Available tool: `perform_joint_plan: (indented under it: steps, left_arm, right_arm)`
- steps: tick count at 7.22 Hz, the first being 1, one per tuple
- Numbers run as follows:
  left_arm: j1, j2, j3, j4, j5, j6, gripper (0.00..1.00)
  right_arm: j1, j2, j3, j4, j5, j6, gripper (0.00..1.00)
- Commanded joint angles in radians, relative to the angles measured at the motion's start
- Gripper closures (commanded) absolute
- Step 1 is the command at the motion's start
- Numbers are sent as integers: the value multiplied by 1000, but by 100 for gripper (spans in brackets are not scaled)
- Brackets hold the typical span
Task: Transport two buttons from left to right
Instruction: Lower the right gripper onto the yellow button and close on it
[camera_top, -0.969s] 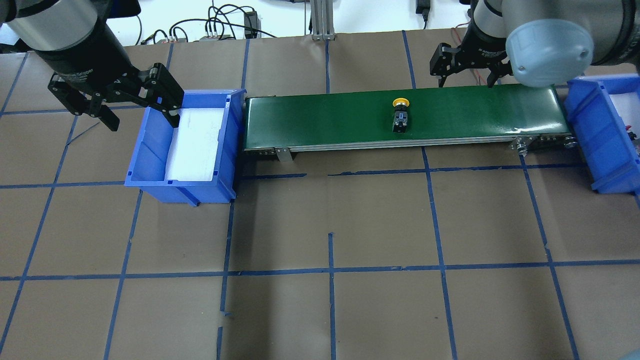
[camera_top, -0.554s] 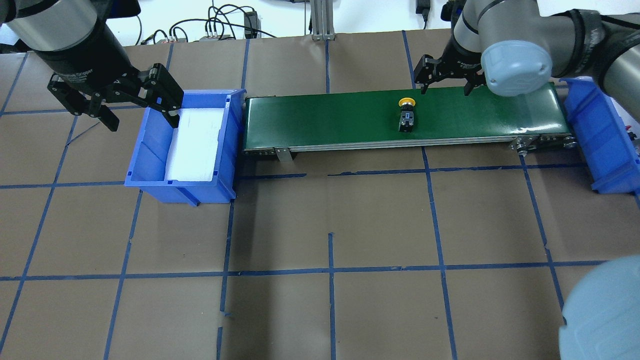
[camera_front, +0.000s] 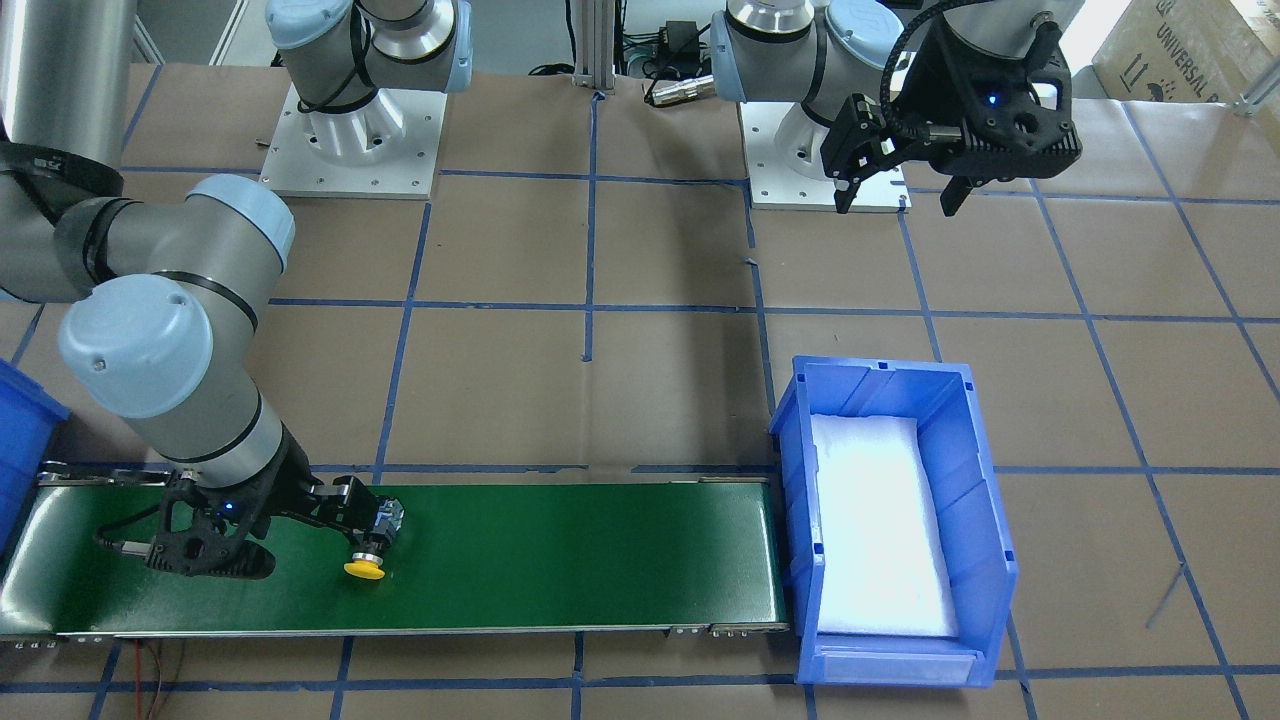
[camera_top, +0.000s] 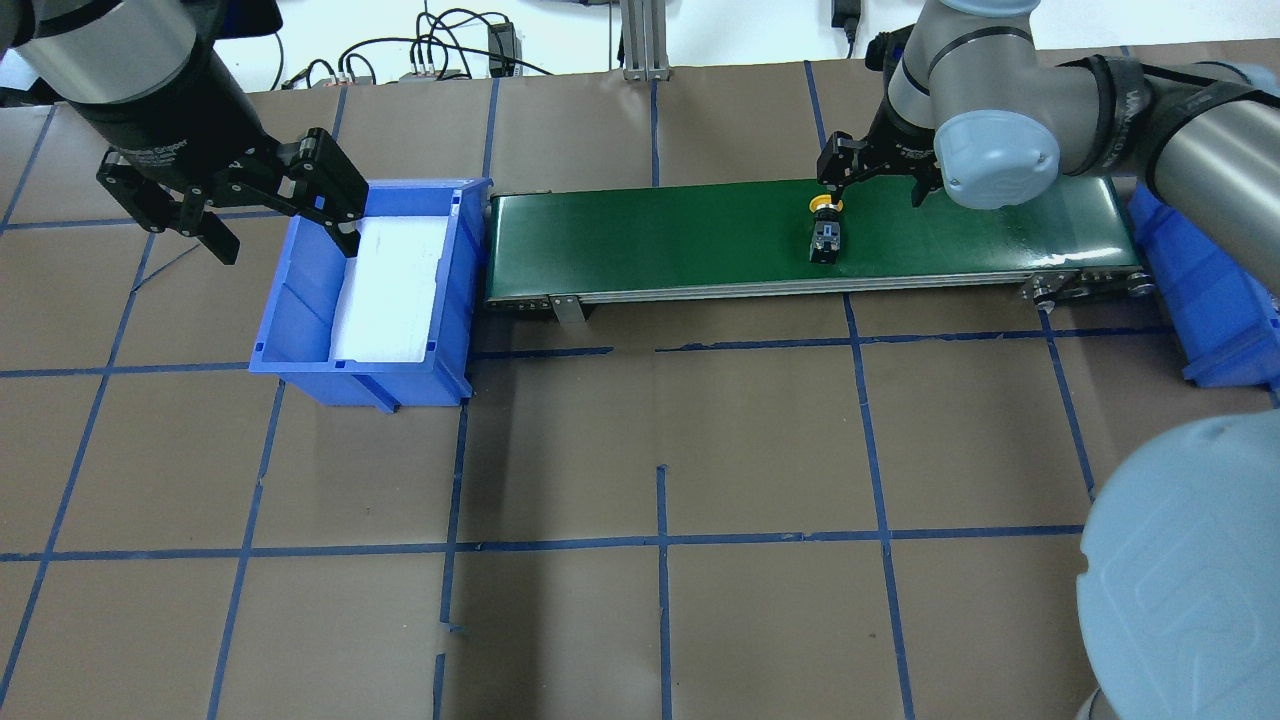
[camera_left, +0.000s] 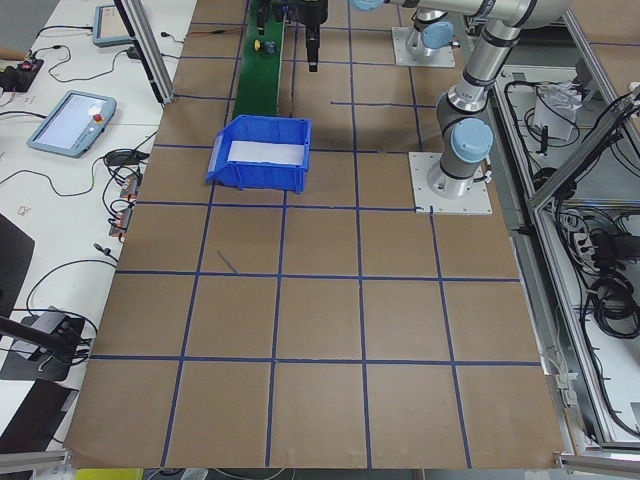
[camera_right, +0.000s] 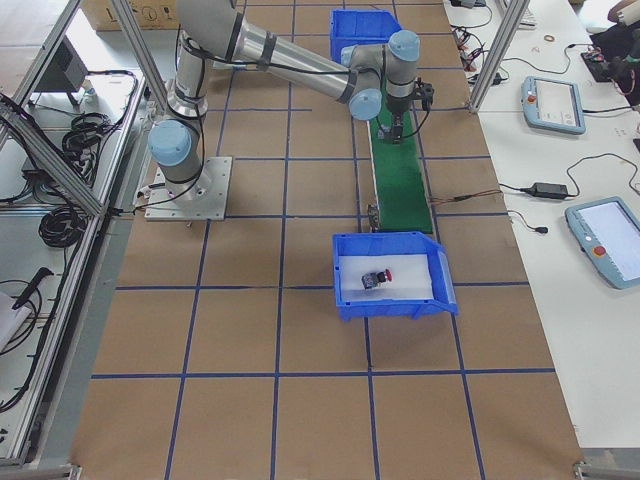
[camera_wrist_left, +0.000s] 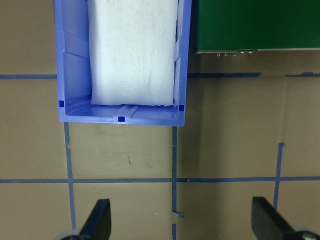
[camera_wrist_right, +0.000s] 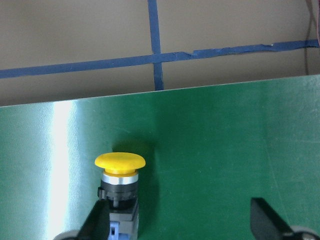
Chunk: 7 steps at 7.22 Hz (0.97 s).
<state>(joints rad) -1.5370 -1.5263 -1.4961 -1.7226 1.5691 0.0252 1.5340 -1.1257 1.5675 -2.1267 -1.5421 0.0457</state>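
Observation:
The yellow button (camera_top: 826, 226) lies on the green conveyor belt (camera_top: 650, 235), cap toward the far edge. It also shows in the front view (camera_front: 368, 556) and the right wrist view (camera_wrist_right: 120, 172). My right gripper (camera_top: 873, 182) is open over the belt, and in its wrist view (camera_wrist_right: 180, 227) the button sits just inside one fingertip (camera_wrist_right: 97, 220), untouched. The red button (camera_right: 376, 280) lies on white foam in the right blue bin (camera_right: 440, 295). My left gripper (camera_top: 280, 222) is open and empty, high above the table, clear of the left blue bin (camera_top: 300, 300).
The left bin (camera_front: 985, 520) holds only a white foam pad (camera_wrist_left: 132, 50). The right bin (camera_top: 1200, 280) stands at the belt's right end, partly covered by my right arm. Brown paper with blue tape lines covers the table (camera_top: 660, 450).
My right gripper has moved left along the belt to the yellow button. The button has travelled a little to the right on the belt. The left arm has not moved.

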Motion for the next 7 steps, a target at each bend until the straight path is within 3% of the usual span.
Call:
perform_joint_plan:
  steps: [1, 7]
  left_arm:
    - [0, 0, 0, 0, -1, -4, 0]
    - [-3, 3, 0, -2, 11, -2, 0]
  right_arm:
    - [0, 12, 0, -6, 2, 3, 0]
    - [0, 41, 2, -32, 16, 5, 1]
